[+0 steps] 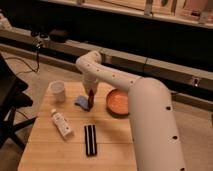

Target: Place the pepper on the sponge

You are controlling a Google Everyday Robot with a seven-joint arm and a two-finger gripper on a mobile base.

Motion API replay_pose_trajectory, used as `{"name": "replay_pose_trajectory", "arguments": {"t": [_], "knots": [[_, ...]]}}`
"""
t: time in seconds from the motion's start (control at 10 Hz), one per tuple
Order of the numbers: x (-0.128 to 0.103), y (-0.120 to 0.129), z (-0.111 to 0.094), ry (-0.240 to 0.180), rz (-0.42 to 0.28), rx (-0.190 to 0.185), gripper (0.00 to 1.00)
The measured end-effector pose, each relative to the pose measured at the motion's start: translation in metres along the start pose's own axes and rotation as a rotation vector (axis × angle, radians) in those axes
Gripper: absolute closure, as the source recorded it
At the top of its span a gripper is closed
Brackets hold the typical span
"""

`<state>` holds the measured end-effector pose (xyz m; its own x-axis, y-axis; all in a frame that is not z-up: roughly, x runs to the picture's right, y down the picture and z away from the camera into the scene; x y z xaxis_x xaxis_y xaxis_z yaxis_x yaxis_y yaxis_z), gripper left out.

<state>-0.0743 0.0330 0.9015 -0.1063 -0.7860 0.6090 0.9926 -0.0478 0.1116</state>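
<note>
The light-blue sponge [81, 102] lies flat on the wooden table [50, 150], near its middle back. The dark red pepper [91, 99] hangs upright at the sponge's right edge, its lower tip close to the pad. My gripper [91, 92] comes down from the white arm directly over the pepper's top end. Whether the pepper's tip touches the sponge is not visible.
A round orange bowl [119, 102] sits just right of the pepper. A white cup [58, 90] stands at the back left, a white bottle [61, 123] lies at the left, and a black striped block [90, 139] lies toward the front. A black chair [10, 107] is left of the table.
</note>
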Motion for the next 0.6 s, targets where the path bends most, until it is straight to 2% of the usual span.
{"name": "replay_pose_trajectory", "arguments": {"t": [0.6], "knots": [[-0.001, -0.016, 0.009, -0.018, -0.039, 0.005, 0.99]]}}
